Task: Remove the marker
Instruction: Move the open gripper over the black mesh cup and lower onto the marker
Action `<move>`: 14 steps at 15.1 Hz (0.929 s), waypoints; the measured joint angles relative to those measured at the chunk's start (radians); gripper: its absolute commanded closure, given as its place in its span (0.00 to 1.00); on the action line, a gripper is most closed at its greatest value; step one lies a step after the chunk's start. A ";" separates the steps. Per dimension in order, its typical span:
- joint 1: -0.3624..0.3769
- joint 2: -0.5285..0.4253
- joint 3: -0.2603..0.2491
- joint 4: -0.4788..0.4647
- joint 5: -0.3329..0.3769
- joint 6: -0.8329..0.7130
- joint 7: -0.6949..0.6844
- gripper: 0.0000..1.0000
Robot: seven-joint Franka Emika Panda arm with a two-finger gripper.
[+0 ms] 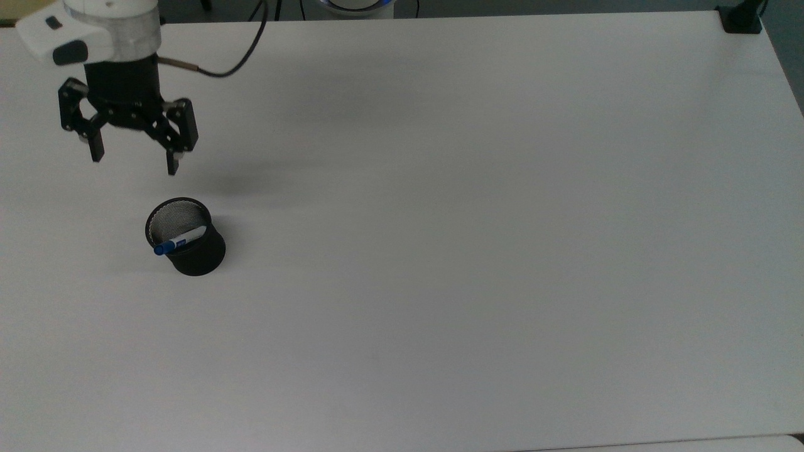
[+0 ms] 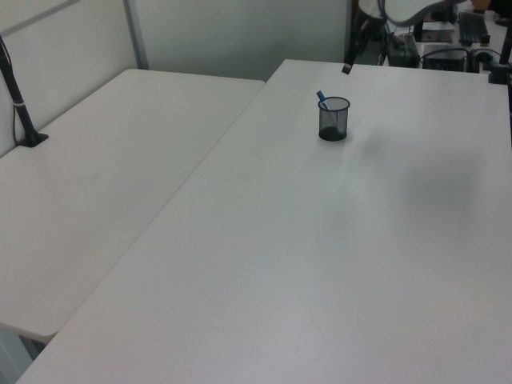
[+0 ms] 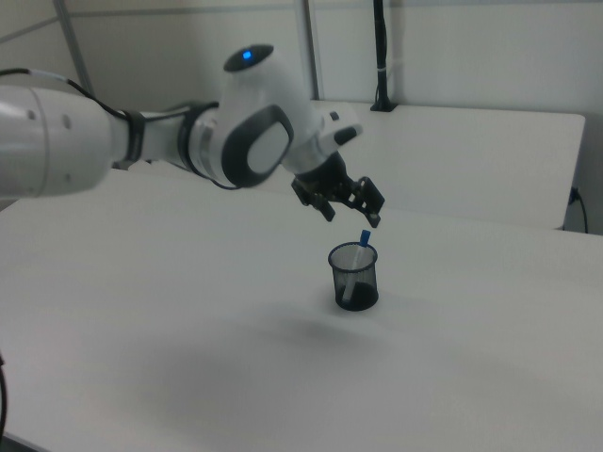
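Observation:
The marker [image 1: 180, 240], white with a blue cap, leans inside a black mesh cup [image 1: 200, 256] on the white table [image 1: 440, 251]; its blue end pokes over the rim toward the top view's left. The marker [image 2: 322, 99] and the cup [image 2: 334, 122] also appear in the left view. My gripper [image 1: 134, 163] hangs open and empty above the table, beyond the cup and slightly to the top view's left. In the right view the gripper [image 3: 351, 217] hovers just above the marker's blue tip [image 3: 364, 238] and the cup [image 3: 355, 280], apart from both.
A black clamp [image 1: 741, 19] sits at the table's far right corner in the top view. A second white table [image 2: 104, 184] adjoins on the left view's left, with a black post [image 2: 20, 104]. My arm [image 3: 141, 141] reaches in from the right view's left.

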 measured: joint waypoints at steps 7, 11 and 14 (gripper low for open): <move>0.010 0.181 0.004 0.001 0.000 0.331 0.163 0.07; 0.024 0.212 0.008 0.004 0.001 0.369 0.202 0.75; 0.037 0.217 0.009 0.007 0.001 0.369 0.274 1.00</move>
